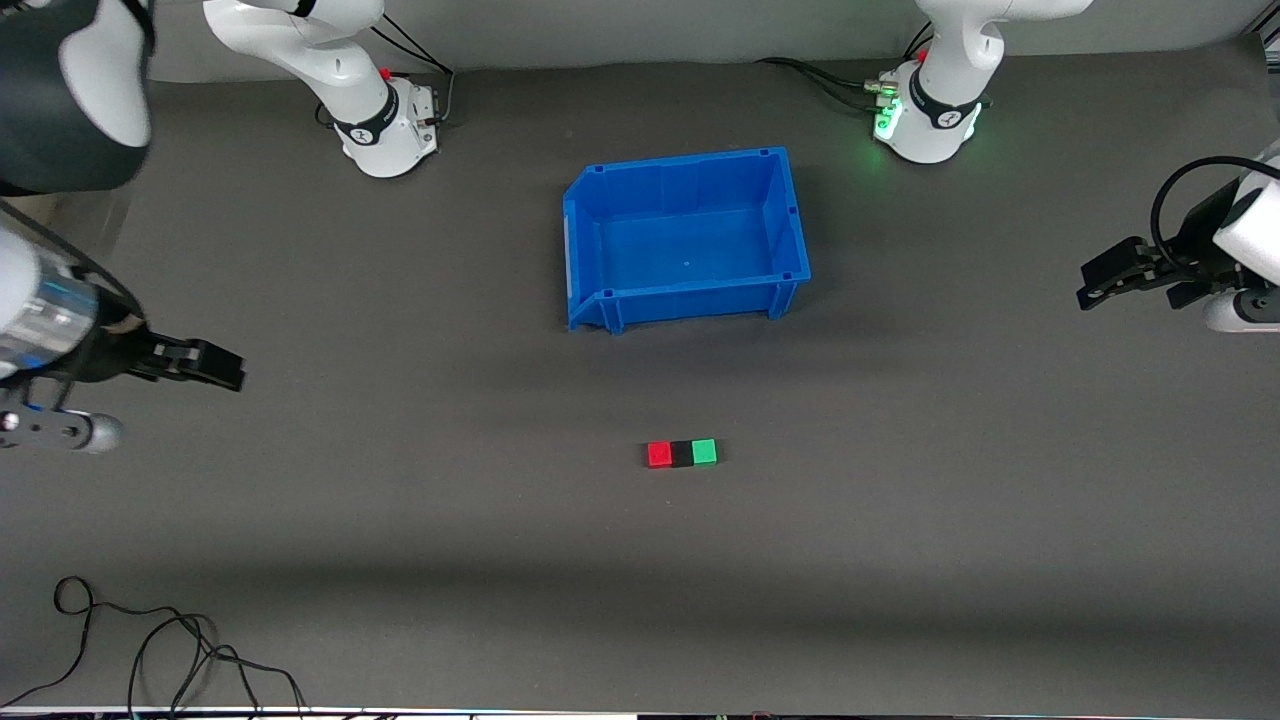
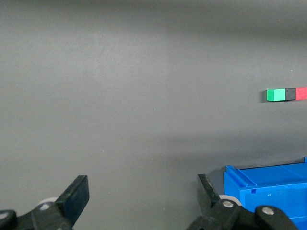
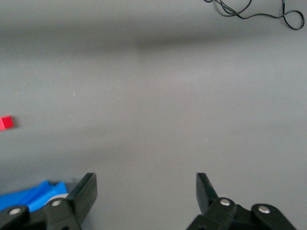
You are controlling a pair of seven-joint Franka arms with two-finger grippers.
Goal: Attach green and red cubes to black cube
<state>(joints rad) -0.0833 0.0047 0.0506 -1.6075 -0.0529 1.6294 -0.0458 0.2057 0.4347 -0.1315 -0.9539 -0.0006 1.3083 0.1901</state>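
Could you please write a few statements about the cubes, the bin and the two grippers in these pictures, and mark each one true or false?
1. The red cube, black cube and green cube sit in one row, black in the middle. True.
2. The cubes lie inside the blue bin. False: they lie on the mat, nearer to the front camera than the bin.
3. The left gripper is open and holds nothing. True.
4. The right gripper is shut on the red cube. False: it is open and empty, at the right arm's end of the table.
5. The green cube is at the row's end toward the left arm. True.
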